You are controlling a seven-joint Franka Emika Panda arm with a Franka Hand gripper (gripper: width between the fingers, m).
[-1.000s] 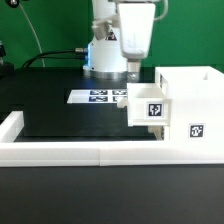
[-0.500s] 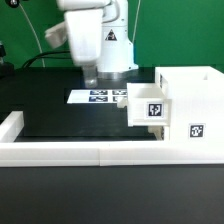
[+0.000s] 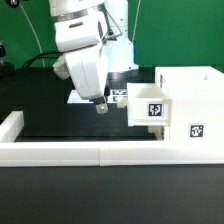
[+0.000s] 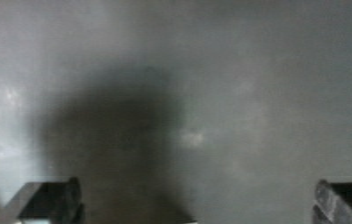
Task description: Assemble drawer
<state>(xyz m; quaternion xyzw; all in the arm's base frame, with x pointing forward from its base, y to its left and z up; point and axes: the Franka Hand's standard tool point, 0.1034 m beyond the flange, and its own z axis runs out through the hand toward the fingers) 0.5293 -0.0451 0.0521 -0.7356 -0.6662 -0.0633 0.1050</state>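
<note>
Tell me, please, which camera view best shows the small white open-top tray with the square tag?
The exterior view shows the small white plastic open-top tray best: its tagged front and rim are visible where it sticks out of the tall white cabinet shell. The wrist view shows none of it, only blurred grey surface and the end effector fingertips.

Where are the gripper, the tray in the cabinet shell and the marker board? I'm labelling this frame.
gripper (image 3: 101, 106): exterior view, at its fingertips.
tray (image 3: 154, 109): exterior view, tagged front face.
cabinet shell (image 3: 194, 128): exterior view, tagged front.
marker board (image 3: 119, 94): exterior view, tagged strip showing.
</note>
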